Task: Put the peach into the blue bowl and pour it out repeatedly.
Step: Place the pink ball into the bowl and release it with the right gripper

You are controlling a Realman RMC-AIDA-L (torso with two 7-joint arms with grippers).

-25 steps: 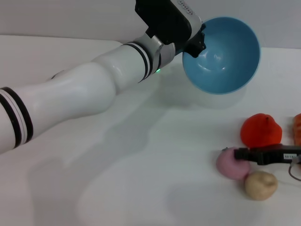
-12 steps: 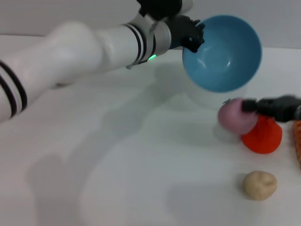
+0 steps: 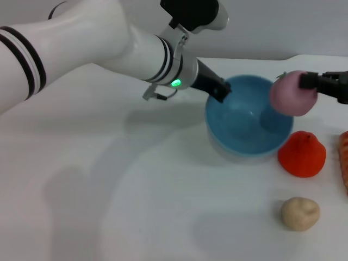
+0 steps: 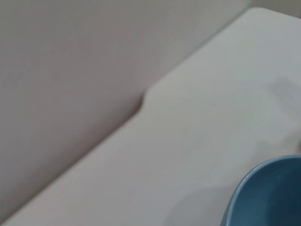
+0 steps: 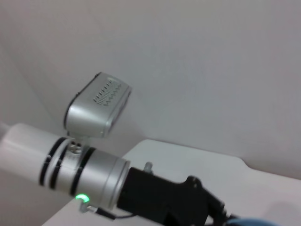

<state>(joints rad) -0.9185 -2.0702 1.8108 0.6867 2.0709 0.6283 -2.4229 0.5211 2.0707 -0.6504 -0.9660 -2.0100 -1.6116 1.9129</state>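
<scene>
The blue bowl is held upright above the white table, right of centre in the head view. My left gripper is shut on its left rim. The pink peach hangs in the air just above the bowl's right rim, with my right gripper shut on it from the right. The left wrist view catches only a curved piece of the blue bowl's rim. The right wrist view looks across at my left arm's wrist with its green light; the peach is hidden there.
A red-orange fruit sits on the table just right of the bowl. A beige lumpy potato-like thing lies nearer the front. An orange object shows at the right edge. The wall runs along the table's far side.
The bowl, held tilted in the air before, has come down level, still above the table. My right gripper has lifted the peach off the table and carried it up over the bowl's right rim.
</scene>
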